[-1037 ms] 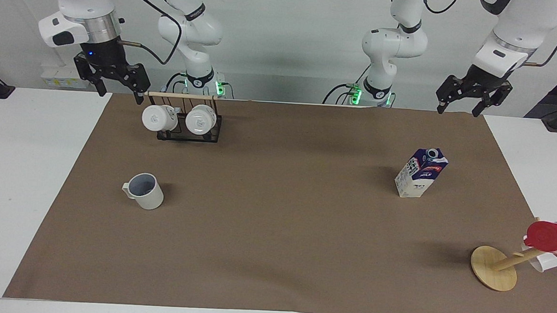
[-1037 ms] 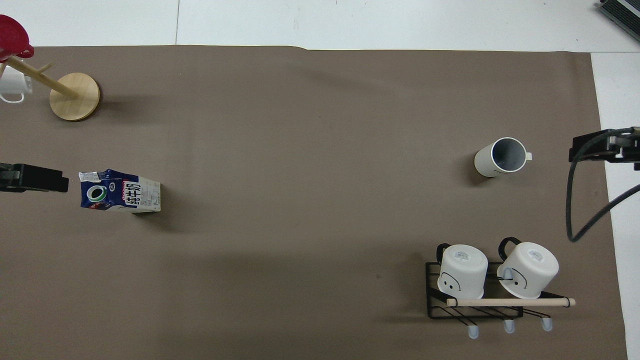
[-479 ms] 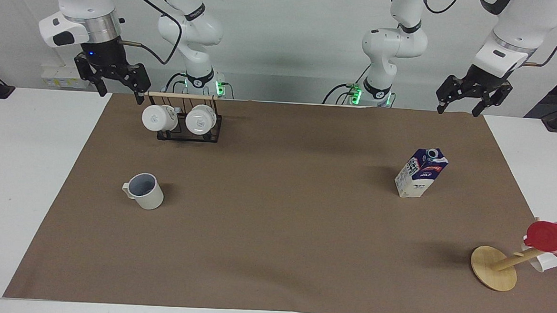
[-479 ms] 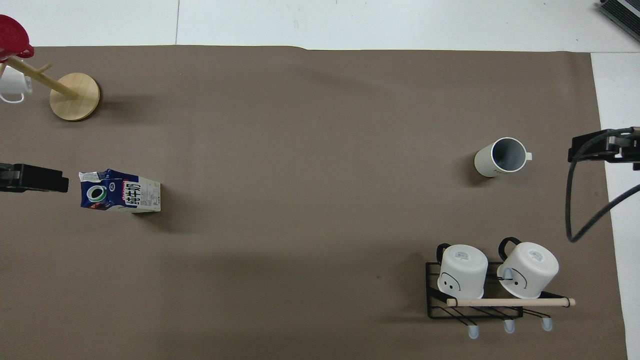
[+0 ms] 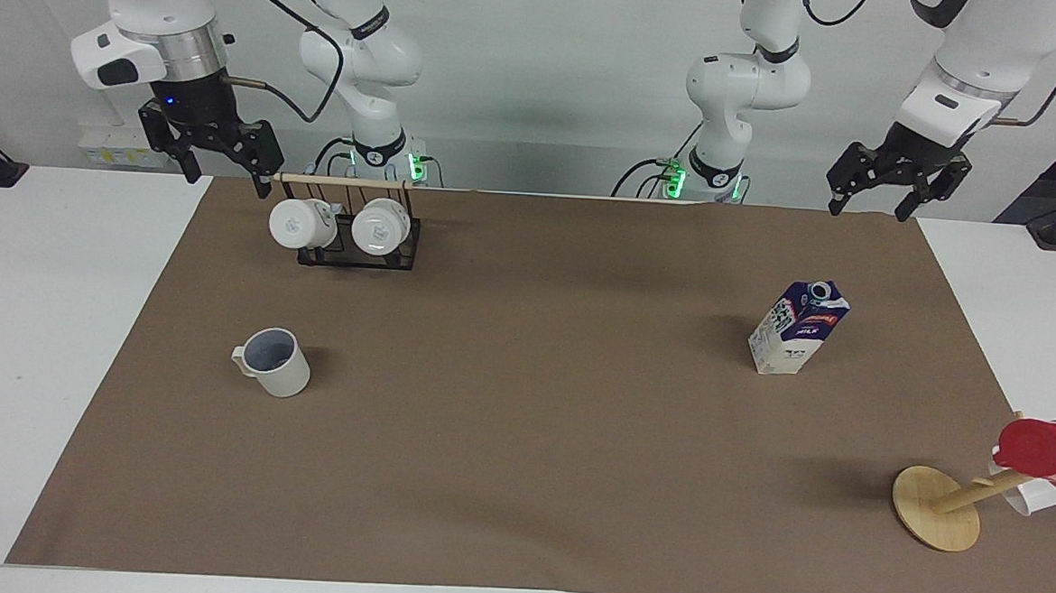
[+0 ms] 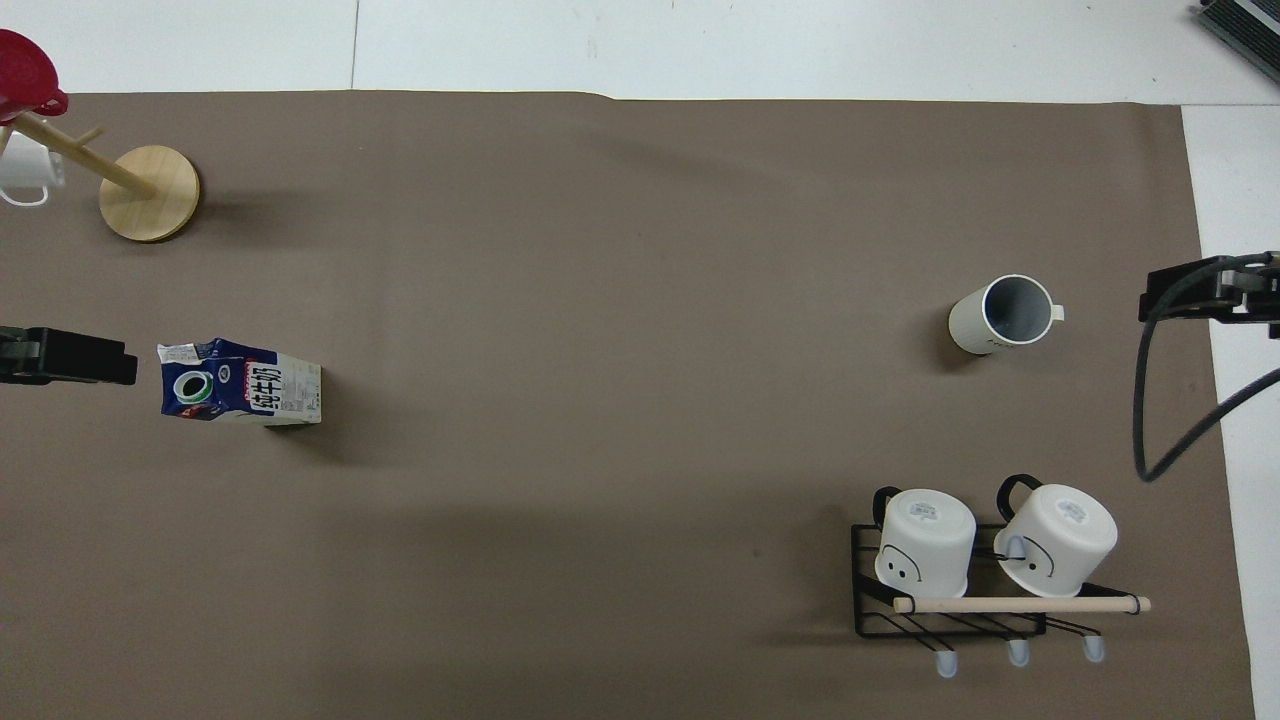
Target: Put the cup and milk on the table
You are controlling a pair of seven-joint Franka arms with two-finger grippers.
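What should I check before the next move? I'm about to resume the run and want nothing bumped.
1. Left claw open, holding nothing: ok.
2. Right claw open, holding nothing: ok.
3. Off-white mug upright on the brown sheet: ok.
4. Milk carton standing on the sheet, cap off: ok.
5. Right claw high above the table, clear of the black mug rack and its wooden bar: ok.
6. Red cup on the wooden mug tree, apart from the carton: ok.

One camera looks from high across the table [image 5: 3,305] toward the robots. The other looks steeply down from above them. Both share the brown sheet [image 6: 600,300].
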